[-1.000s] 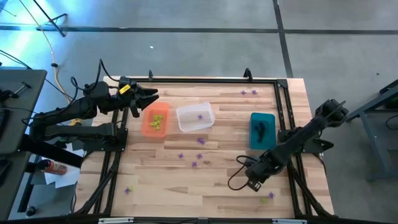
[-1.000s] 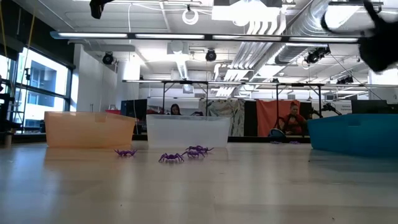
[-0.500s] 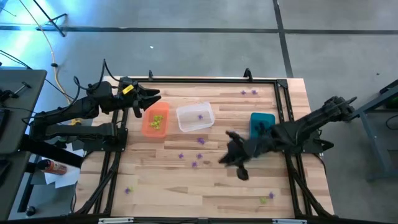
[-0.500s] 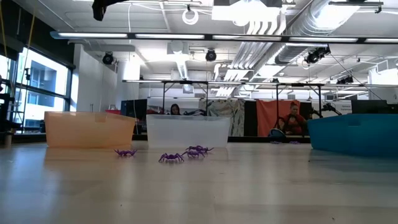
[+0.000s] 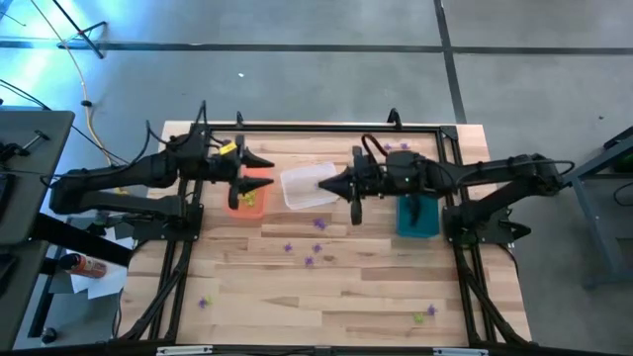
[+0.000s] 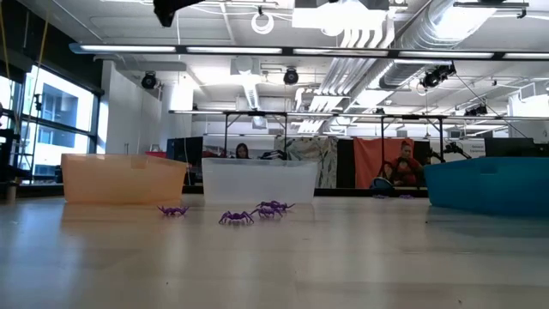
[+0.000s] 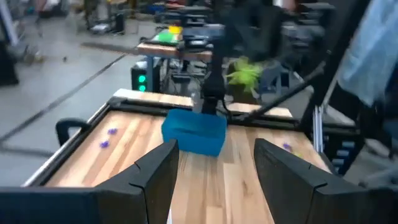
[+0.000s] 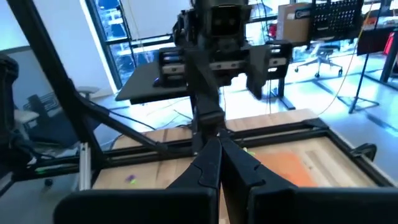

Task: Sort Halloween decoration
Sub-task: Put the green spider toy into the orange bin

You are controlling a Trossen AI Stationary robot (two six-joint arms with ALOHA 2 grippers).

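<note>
Right gripper (image 5: 321,183) is hovering over the clear bin (image 5: 310,186), fingers together; left gripper (image 5: 269,172) is hanging above the orange bin (image 5: 247,193), fingers apart; purple spiders (image 5: 309,261) are lying scattered on the counter (image 5: 297,297)

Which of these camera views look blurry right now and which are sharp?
Left wrist view: soft all over, with a smeared yellow-green blob above the teal bin. Right wrist view: mildly blurred, bright window light behind. Low view: purple spiders crisp, ceiling lights glaring. High view: sharp, blue glare at its left edge.
</note>
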